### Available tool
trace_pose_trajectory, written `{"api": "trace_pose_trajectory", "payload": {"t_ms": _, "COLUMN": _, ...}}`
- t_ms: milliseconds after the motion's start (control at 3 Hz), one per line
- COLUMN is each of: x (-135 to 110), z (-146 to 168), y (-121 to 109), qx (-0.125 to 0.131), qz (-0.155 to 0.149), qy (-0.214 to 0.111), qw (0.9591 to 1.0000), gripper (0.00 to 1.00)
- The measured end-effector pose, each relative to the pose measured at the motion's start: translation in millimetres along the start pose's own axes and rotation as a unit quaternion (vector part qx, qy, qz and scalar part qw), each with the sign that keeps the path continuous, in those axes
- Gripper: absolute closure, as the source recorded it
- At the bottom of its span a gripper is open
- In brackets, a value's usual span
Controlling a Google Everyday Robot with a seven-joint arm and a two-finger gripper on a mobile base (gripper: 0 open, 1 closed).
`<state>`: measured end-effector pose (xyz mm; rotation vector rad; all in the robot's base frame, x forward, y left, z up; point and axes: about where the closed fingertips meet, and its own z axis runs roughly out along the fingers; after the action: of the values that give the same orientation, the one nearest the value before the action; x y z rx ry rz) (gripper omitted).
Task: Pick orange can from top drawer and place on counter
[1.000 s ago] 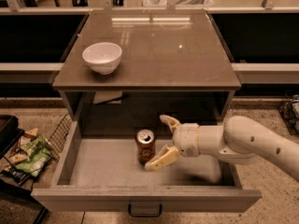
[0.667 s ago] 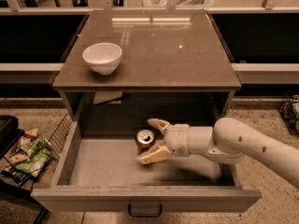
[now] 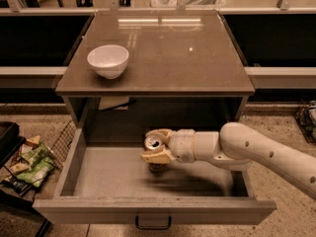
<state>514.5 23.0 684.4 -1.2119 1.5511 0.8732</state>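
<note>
Glossy counter [image 3: 187,58] on top. Beneath, top drawer [image 3: 106,177] pulled open. Reaching in from the right, white arm [image 3: 266,154]. On the counter's left, white bowl [image 3: 108,60]. Mid-drawer, gripper [image 3: 150,145] clamped on either side of the orange can [image 3: 154,142], upright, inside the drawer.

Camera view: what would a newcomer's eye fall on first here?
The pale arm reaching from the right into the open drawer, with its claw closed around the can near the drawer's middle. Next comes the white bowl, standing on the left side of the glossy counter above.
</note>
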Motion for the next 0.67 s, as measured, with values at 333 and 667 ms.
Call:
{"api": "trace_pose_trajectory", "payload": {"t_ms": 333, "x": -19, "z": -32, "y": -4, "qx": -0.003, "qz": 0.001, "qy": 0.031, "qw": 0.9995, "gripper": 0.88}}
{"api": "trace_pose_trajectory", "payload": {"t_ms": 667, "x": -82, "z": -93, "y": -7, "qx": -0.002, "qz": -0.011, "qy": 0.086, "qw": 0.9963, "gripper": 1.00}}
